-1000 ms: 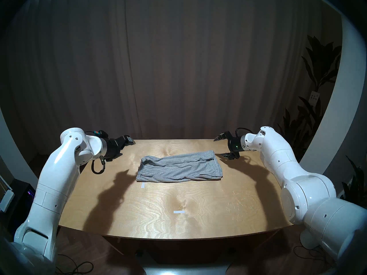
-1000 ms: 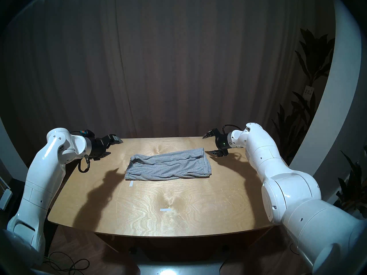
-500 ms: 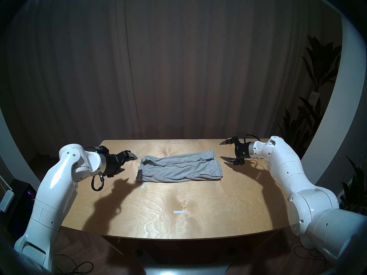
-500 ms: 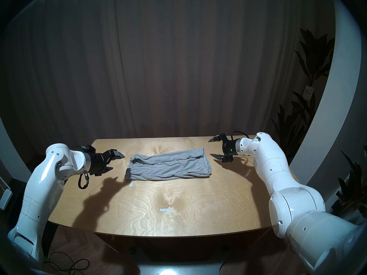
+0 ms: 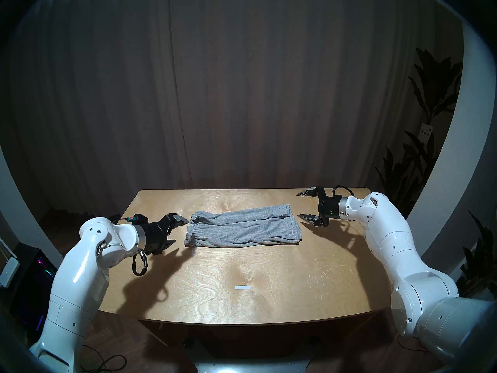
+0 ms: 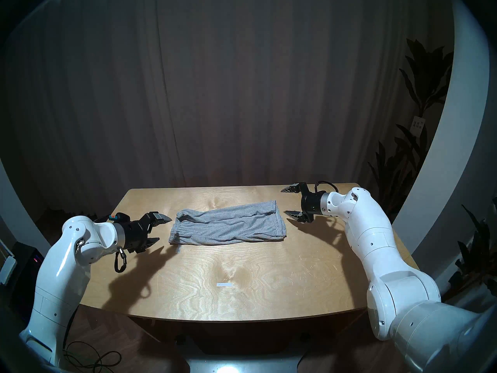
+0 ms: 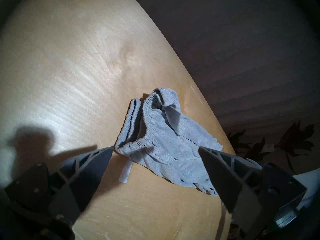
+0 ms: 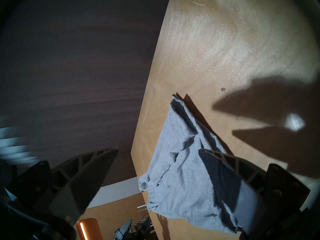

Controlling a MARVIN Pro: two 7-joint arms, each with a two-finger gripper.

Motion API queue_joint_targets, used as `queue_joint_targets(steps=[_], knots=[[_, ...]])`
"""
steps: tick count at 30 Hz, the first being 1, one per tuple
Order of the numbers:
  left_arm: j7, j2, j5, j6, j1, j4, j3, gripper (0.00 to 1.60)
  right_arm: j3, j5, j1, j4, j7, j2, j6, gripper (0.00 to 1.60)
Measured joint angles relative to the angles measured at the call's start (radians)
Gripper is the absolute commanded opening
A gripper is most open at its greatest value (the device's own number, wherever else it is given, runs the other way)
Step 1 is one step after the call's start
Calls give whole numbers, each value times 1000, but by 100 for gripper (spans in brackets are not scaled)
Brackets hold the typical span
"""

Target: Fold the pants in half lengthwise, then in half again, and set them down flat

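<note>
Heathered light grey knit pants (image 5: pixel 242 229), folded lengthwise, lie mid-worktop (image 5: pixel 269 283) between the wide-open, empty left pincer (image 5: pixel 177 229) and right pincer (image 5: pixel 305 205); next, grip the waistband for the second fold.

Curtained studio: drapes (image 5: pixel 242 95), wooden table (image 5: pixel 269 270), plant (image 5: pixel 430 95).

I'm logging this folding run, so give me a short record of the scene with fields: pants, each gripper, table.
pants: grey pants lying on the table, folded lengthwise, waistband toward the robot's left, leg hems toward its right
left gripper: left gripper beside the waistband end, jaws open, empty
right gripper: right gripper beside the hem end, jaws open, empty
table: wooden table with a white tape strip near the front
</note>
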Motion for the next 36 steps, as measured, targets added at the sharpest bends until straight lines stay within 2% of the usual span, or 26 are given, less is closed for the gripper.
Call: queue_joint_targets(steps=[12,19,27,36], knots=[[-18,-126,-5,-207,79,-45,-29,160,43,65,-85,-162,23,37,0,160],[6,-194,35,-323,84,-80,6,160,69,101,-135,-247,28,59,0,160],[48,-270,150,-460,107,-121,62,160,103,141,-202,-347,24,87,0,160],[63,-370,304,-624,174,-158,77,160,135,202,-278,-454,-32,113,0,160]])
